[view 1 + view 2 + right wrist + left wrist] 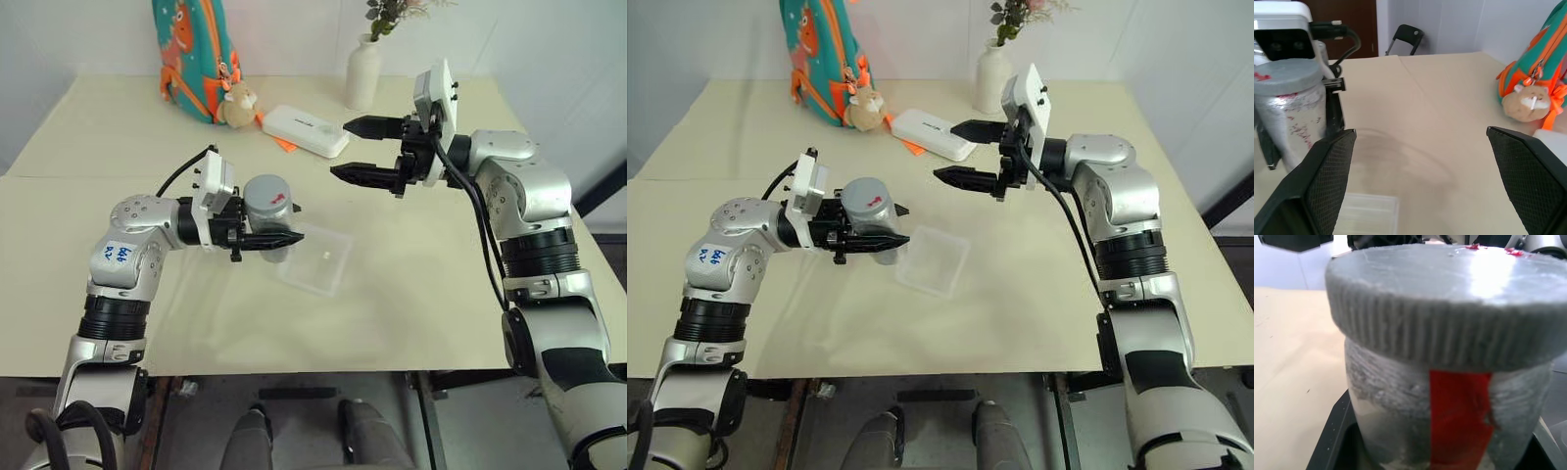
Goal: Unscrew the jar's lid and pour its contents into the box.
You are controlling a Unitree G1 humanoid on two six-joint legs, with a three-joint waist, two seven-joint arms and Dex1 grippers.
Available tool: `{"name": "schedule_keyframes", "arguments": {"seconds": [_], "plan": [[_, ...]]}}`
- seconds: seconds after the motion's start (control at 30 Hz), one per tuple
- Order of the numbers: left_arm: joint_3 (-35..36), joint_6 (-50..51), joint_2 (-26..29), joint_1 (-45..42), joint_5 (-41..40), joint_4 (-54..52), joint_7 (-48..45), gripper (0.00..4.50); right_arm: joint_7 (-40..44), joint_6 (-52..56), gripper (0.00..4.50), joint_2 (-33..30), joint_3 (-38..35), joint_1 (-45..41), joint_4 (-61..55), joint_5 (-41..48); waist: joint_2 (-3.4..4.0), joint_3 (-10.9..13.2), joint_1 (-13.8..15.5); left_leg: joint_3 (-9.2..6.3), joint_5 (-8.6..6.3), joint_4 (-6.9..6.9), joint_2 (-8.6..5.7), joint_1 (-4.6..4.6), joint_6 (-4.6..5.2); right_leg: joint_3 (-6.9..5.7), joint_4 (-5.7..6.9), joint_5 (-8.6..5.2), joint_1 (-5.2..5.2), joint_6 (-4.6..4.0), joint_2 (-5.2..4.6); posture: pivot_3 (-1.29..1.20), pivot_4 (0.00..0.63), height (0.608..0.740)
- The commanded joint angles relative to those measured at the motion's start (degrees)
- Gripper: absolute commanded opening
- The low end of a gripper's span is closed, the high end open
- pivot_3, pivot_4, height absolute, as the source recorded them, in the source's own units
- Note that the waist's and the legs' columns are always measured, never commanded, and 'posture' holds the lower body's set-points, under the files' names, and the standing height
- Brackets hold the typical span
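Left gripper (pixel 279 239) clenched on the jar (pixel 266 217), fingers level across its body; jar upright above the table (pixel 411 304), lid (pixel 268 191) on. Box (pixel 315 259) on the table just beside and below the jar. Right gripper (pixel 358 149) released, fingers spread wide, well apart from the jar.

You see a grey, cloudy jar (pixel 270 210) with a red stripe down its side and a grey ribbed lid (pixel 1449 308) flecked with red. The box (pixel 318 259) is clear plastic on the pale cream table (pixel 411 304). Your grippers' fingers (pixel 1327 181) are black with a fine mesh texture. Behind stand a teal and orange backpack (pixel 191 49), a white vase (pixel 362 73) and a white case (pixel 304 129).
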Motion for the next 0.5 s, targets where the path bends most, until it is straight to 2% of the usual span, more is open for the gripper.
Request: {"name": "schedule_keyframes", "arguments": {"seconds": [0.03, 0.23, 0.5], "plan": [[0.6, -0.9, 0.4, -0.6, -0.7, -1.5, -0.4, 2.0, 1.5, 1.8, 4.47, 0.1, -2.0, -0.3, -4.7, 3.2, 0.08, 0.0, -0.1, 0.0, 0.0, 0.0, 0.01, 0.0, 0.0, 0.01, 0.04, 0.0, -0.02, 0.0, 0.01, 0.0, 0.15, 0.74], [0.5, -0.9, 0.3, -0.7, -0.6, -1.3, -0.3, 2.0, -0.7, 7.9, 4.47, 3.5, -1.6, 0.7, -13.8, 7.8, 0.09, 0.1, -0.6, 0.0, 0.0, 0.06, 0.01, 0.01, -0.01, 0.04, 0.16, -0.01, -0.03, 0.0, 0.01, 0.0, 0.15, 0.74], [0.3, -1.1, -0.2, -0.7, -0.3, -0.9, 0.0, 2.0, -6.5, 10.8, 4.47, 9.9, 3.2, 0.3, -19.1, 6.2, 0.09, 0.1, -0.7, -0.02, 0.03, 0.18, 0.01, 0.03, -0.03, 0.05, 0.34, -0.01, -0.03, -0.01, 0.04, 0.0, 0.15, 0.74]]}}
